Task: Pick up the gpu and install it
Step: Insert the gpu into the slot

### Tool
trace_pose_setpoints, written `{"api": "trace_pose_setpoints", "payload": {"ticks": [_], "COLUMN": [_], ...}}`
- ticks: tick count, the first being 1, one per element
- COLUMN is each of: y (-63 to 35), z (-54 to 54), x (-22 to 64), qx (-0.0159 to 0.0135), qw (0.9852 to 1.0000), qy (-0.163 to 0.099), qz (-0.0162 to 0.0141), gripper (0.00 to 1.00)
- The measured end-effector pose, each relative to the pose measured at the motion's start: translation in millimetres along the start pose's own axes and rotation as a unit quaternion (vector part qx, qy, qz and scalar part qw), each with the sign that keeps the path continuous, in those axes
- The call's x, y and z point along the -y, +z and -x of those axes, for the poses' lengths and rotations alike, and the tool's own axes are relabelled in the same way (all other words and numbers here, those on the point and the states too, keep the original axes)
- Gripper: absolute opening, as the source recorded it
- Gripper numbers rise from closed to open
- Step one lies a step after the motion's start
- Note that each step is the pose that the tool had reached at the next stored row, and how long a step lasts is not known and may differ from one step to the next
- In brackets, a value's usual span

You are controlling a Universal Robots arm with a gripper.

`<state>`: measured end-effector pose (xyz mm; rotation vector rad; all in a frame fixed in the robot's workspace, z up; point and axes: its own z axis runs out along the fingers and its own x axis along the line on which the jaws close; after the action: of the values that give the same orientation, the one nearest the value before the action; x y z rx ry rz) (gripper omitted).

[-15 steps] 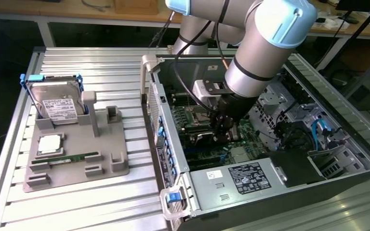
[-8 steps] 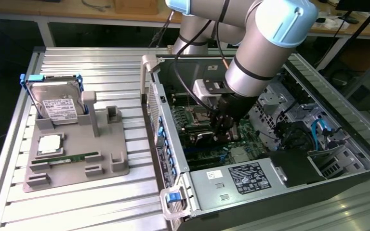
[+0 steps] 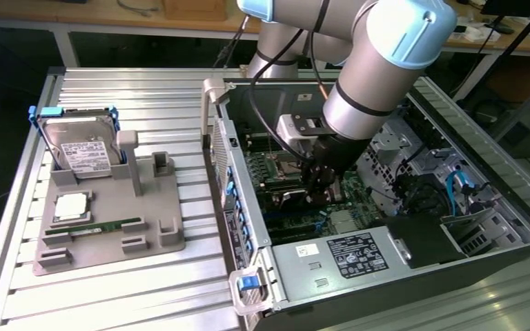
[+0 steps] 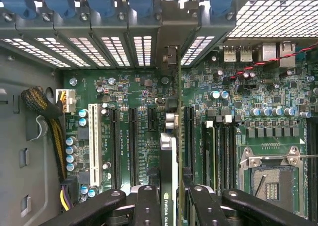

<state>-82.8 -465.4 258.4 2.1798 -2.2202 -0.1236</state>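
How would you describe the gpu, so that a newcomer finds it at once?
Look into the open computer case, at the green motherboard. The gpu stands on edge between the black fingers above the slots. Unlike the empty black slots beside it, it is a thin dark card with a printed label.

Arm (image 3: 375,76): thick silver-grey tube links, pale blue caps on joints, black band around lower link. Black cables run along arm, looping beside wrist. Small grey box with dark face mounted at wrist. Tool (image 3: 319,185): black, slim body. Wrist view: tool (image 4: 174,206) shows black linkage bars and two fingers (image 4: 149,206), round silver screw heads at pivots.
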Motion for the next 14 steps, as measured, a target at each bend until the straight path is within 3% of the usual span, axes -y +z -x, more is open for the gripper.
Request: {"api": "trace_pose_setpoints", "payload": {"ticks": [14], "y": [2.2], "z": [-0.1], "x": [0.2], "qx": [0.0002], "qw": [1.0000], "qy": [0.000], "qz": [0.0000], "gripper": [0.27]}}
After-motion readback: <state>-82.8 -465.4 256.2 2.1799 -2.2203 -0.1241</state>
